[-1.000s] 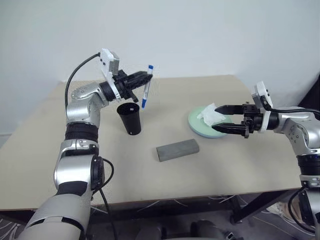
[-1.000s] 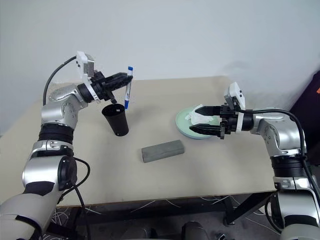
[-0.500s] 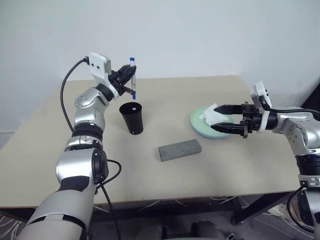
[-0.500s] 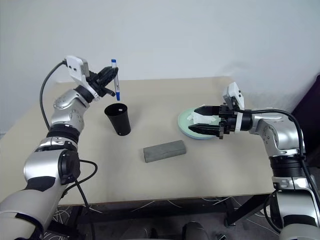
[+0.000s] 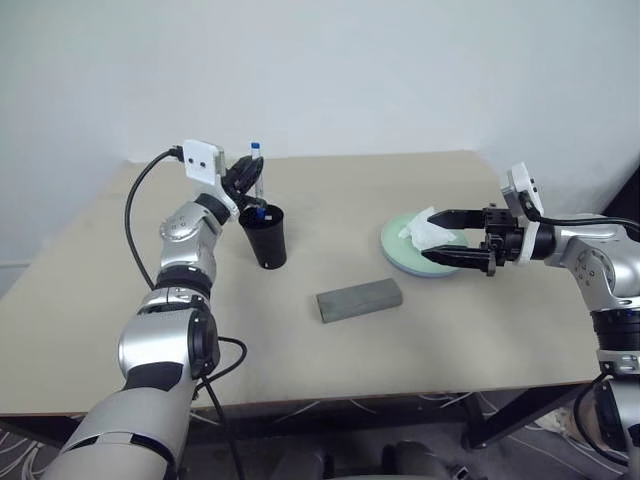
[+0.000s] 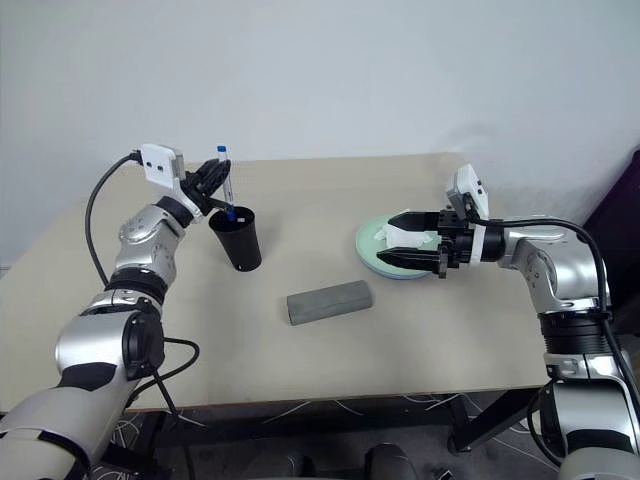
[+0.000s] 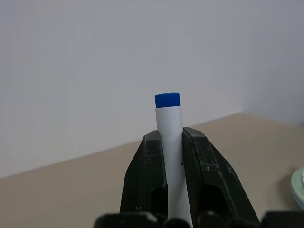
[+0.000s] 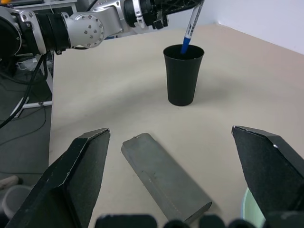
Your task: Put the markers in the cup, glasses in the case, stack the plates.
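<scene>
Your left arm reaches forward with the elbow bent and the wrist angled inward toward the right. Its black two-fingered left tool [image 5: 250, 184] is clamped on a slim white marker with a blue cap [image 7: 168, 137], which stands nearly upright between the fingers [image 7: 148, 175]. Your right arm is bent at the elbow and points across toward your left, roughly level. Its black two-fingered right tool [image 5: 432, 238] is spread wide, with nothing gripped between the fingers [image 8: 85, 166].
</scene>
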